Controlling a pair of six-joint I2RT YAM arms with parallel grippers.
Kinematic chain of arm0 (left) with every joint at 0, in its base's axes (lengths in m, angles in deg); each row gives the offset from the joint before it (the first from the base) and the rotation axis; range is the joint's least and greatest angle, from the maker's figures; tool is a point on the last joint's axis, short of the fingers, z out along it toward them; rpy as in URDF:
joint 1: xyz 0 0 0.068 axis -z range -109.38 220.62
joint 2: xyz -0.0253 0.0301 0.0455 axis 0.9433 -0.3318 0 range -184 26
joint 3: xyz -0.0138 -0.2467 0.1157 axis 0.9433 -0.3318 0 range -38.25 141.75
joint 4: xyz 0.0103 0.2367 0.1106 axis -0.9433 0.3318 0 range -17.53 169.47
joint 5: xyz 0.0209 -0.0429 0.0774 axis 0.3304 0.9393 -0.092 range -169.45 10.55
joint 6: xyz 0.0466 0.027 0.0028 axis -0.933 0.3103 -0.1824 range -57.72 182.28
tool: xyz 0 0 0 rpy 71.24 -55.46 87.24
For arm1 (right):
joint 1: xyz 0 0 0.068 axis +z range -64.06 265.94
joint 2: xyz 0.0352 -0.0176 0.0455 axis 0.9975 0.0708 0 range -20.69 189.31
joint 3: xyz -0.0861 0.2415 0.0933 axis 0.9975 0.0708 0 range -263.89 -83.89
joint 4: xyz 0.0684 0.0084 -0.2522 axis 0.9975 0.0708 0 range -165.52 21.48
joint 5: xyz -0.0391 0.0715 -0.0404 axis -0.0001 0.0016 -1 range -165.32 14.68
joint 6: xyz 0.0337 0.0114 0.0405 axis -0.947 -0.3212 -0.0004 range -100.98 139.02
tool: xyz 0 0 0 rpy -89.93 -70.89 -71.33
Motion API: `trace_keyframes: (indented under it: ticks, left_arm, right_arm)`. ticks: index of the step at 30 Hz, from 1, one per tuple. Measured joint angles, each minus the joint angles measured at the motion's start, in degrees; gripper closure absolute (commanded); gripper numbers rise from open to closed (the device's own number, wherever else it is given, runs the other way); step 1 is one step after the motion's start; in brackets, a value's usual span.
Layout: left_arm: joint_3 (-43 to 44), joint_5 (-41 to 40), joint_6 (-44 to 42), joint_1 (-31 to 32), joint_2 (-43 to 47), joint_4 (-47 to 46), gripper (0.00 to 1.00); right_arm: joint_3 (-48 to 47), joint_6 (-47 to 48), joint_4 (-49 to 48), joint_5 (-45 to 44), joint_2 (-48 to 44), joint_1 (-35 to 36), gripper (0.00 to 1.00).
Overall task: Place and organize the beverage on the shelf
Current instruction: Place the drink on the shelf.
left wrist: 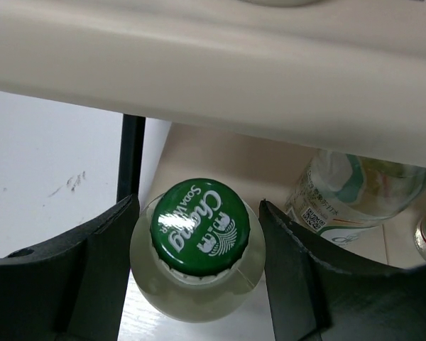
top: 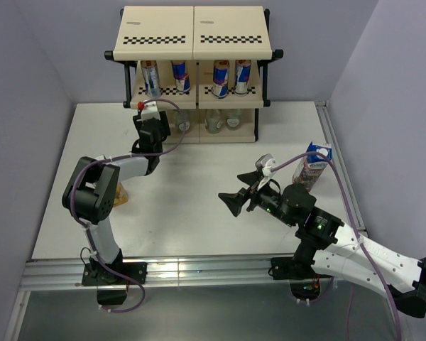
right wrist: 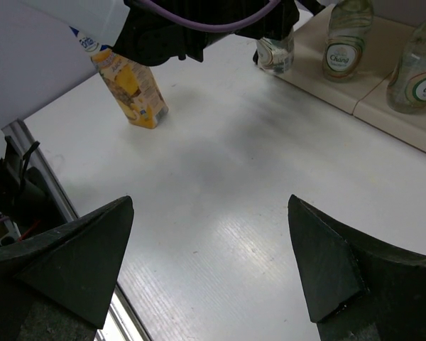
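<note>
We work at a white table (top: 199, 213) with the shelf (top: 195, 32) at its far edge. The right gripper (right wrist: 209, 206) hangs wide and empty above the table, where the purple carton (top: 314, 165) and yellow carton (right wrist: 131, 89) stand. Four cans (top: 181, 74) line the middle tier. The left gripper (top: 151, 117) clasps a green-capped bottle (left wrist: 199, 234) at the bottom tier's front left corner. We judge this the setting-down. We should keep the bottle upright, apart from the neighbouring bottle (left wrist: 348, 188) and the black post (left wrist: 131, 153), seat its base flat, then let go.
</note>
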Motion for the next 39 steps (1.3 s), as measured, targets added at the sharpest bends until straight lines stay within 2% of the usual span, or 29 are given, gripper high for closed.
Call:
trace_keyframes:
  ticks: [10, 17, 31, 39]
  left_arm:
    - [3.0, 0.8, 0.3, -1.0, -3.7, -1.4, 0.98]
    - [5.9, 0.8, 0.1, -1.2, -5.9, -1.5, 0.87]
    - [7.1, 0.9, -1.7, -1.2, -8.0, -4.5, 0.96]
    - [6.7, 1.2, -1.8, -1.2, -9.6, -9.1, 0.96]
  right_arm:
    - [0.0, 0.0, 0.0, 0.9, -1.7, 0.0, 0.04]
    - [0.0, 0.0, 0.3, 1.1, -1.7, 0.0, 0.04]
    - [0.0, 0.2, 0.7, 1.7, -1.7, 0.0, 0.04]
    - [0.0, 0.2, 0.7, 2.4, -1.7, 0.0, 0.04]
